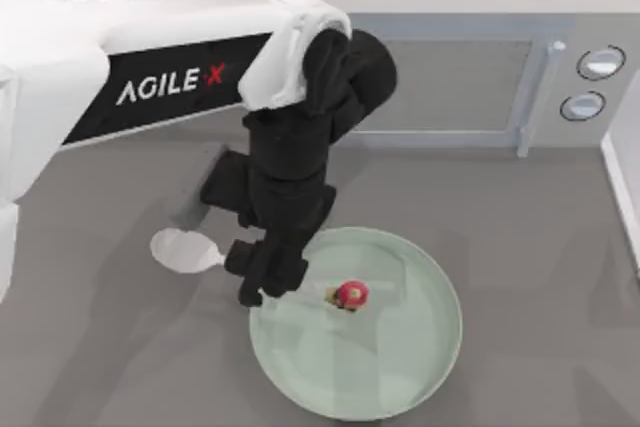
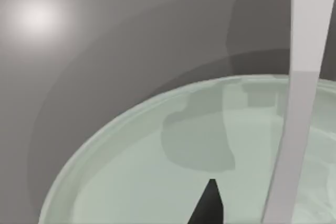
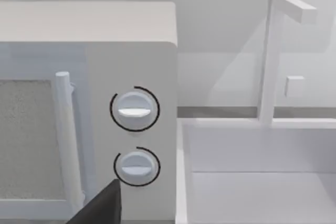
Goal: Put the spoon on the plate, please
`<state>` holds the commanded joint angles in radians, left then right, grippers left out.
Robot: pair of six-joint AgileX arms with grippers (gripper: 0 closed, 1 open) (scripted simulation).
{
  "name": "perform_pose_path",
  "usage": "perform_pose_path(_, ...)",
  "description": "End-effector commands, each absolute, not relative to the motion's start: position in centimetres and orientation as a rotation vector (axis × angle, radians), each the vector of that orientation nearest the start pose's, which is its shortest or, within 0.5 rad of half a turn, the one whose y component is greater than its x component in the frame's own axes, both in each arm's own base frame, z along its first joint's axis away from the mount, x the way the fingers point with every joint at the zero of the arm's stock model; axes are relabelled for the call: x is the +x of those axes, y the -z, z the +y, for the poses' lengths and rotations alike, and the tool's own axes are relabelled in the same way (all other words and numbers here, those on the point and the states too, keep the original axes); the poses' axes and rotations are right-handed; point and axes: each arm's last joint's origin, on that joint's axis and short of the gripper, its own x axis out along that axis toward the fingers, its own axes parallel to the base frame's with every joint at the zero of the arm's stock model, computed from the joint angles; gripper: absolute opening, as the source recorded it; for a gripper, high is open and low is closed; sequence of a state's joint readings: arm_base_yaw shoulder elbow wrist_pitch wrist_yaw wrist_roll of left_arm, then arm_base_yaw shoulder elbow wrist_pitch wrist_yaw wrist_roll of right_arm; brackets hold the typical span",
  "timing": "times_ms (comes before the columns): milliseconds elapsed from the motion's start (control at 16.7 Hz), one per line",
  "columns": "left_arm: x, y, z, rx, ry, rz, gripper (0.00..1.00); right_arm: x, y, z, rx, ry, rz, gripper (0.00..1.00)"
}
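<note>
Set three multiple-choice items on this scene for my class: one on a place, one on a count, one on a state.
1. Where is the spoon relative to the plate?
A) at its middle
B) left of it, off it
C) right of it
2. How many dials has the microwave?
A) one
B) two
C) four
3. The microwave's door is:
A) shut
B) wide open
C) missing

Key: 1B, the spoon's bowl shows beyond the plate's left rim, beside the left pincer. 2B, two round dials sit one above the other. 3A, the door sits flush. The right pincer is parked facing the microwave.
</note>
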<state>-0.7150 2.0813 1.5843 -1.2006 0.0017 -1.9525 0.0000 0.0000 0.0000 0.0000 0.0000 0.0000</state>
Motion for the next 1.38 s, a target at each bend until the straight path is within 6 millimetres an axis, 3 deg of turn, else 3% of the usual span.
perform_pose_path(180,27.7,-17.3,-27.8,-1.024,-1.154,1.276,0.00,10.6,-16.0,-0.1,0.000,0.000,0.000,1.00)
perform_pose_path(420,26.1,-17.9,-29.9,-1.156,-1.197,1.204,0.00,10.6,-16.0,-0.1,0.000,0.000,0.000,1.00)
perform_pose_path(960,25.9,-17.9,-30.1,-1.173,-1.207,1.196,0.00,10.6,-16.0,-0.1,0.000,0.000,0.000,1.00)
perform_pose_path(1380,24.5,-17.9,-31.8,-1.182,-1.108,1.275,0.00,10.6,-16.0,-0.1,0.000,0.000,0.000,1.00)
